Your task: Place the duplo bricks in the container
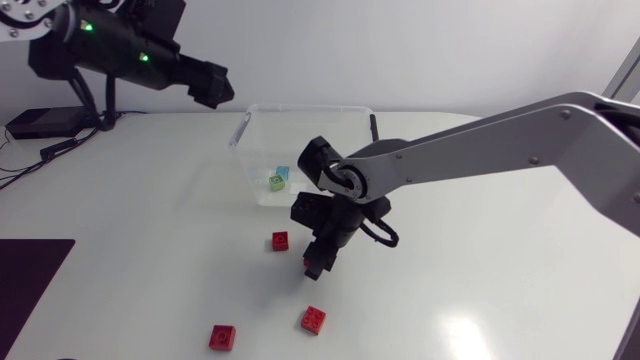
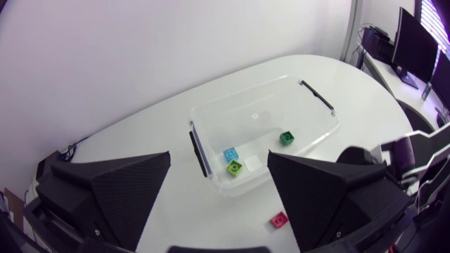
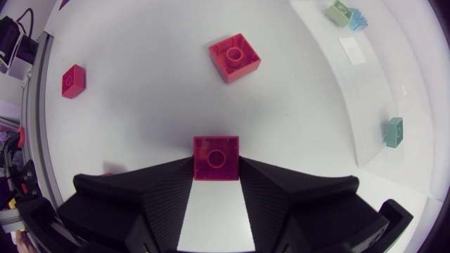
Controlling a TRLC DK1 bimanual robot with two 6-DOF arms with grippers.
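My right gripper (image 1: 318,262) is down on the table in front of the clear container (image 1: 350,112), shut on a red brick (image 3: 216,158) that sits between both fingers. Three more red bricks lie loose: one (image 1: 280,240) just left of the gripper, two (image 1: 313,319) (image 1: 222,337) nearer the front edge. Inside the container lie a lime brick (image 2: 234,167), a light blue brick (image 2: 230,154) and a dark green brick (image 2: 286,138). My left gripper (image 1: 215,85) hangs open and empty above the table, to the left of the container (image 2: 204,151).
A black mat (image 1: 30,285) covers the table's front left corner. Cables and a black box (image 1: 45,122) lie at the far left edge. The container's black handles (image 2: 316,93) stick out at both ends.
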